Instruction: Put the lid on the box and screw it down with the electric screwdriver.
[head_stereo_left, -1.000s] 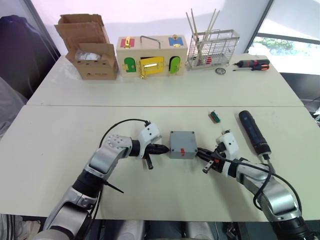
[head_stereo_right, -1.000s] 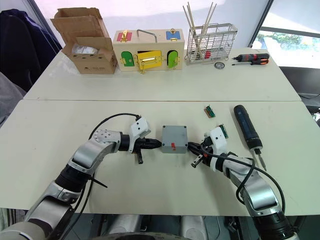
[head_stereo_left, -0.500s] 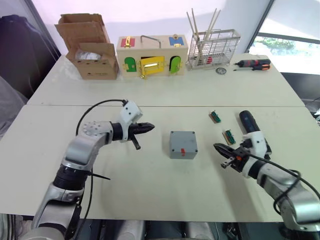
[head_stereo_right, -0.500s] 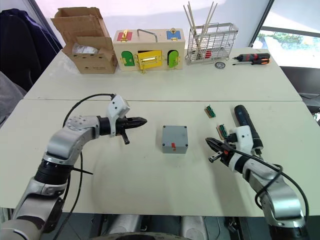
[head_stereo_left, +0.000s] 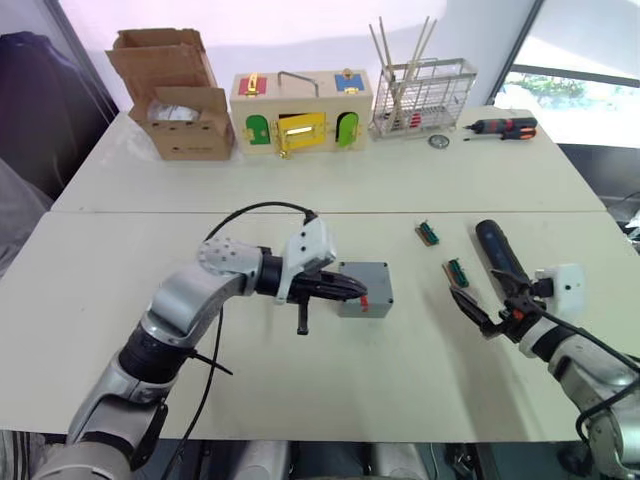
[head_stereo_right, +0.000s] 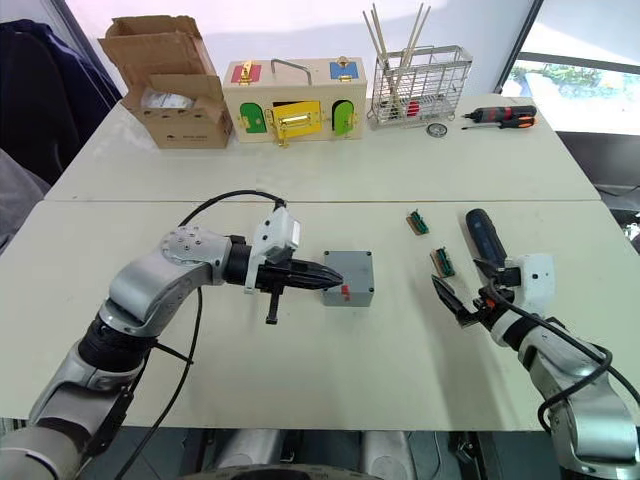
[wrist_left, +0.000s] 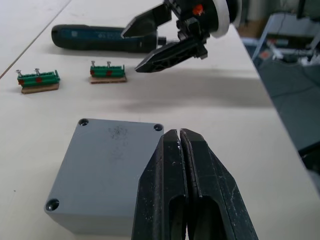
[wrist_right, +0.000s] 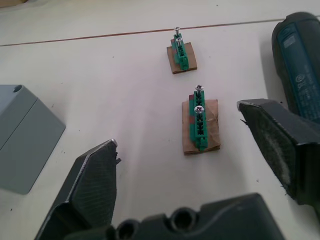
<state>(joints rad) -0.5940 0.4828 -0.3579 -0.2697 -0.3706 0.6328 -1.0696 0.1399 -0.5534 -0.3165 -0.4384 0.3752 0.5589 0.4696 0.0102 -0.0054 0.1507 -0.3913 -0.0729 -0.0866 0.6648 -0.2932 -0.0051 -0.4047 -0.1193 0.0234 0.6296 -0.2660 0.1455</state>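
Head views, L gripper (head_stereo_right: 335, 280): fingers pressed together, empty, tips over box (head_stereo_right: 349, 278) w/ lid (head_stereo_left: 364, 276) on it, mid near table (head_stereo_right: 300, 370).
Head views, R gripper (head_stereo_right: 468, 297): fingers spread wide, empty, at box's 3 o'clock.
Head views, in the way: two green terminal strips (head_stereo_right: 442, 262) betw. box and electric screwdriver (head_stereo_right: 483, 236).
Head views, far table (head_stereo_left: 320, 175), 12 o'clock: cardboard box (head_stereo_left: 185, 110), wooden latch box (head_stereo_left: 300, 111), wire basket (head_stereo_left: 425, 98), red-black screwdriver (head_stereo_left: 505, 127).
L wrist: closed fingers (wrist_left: 200, 200) above lid; R gripper beyond.
R wrist: strips betw. open fingers (wrist_right: 95, 180); box at edge.
Room: windows at 1–2 o'clock.
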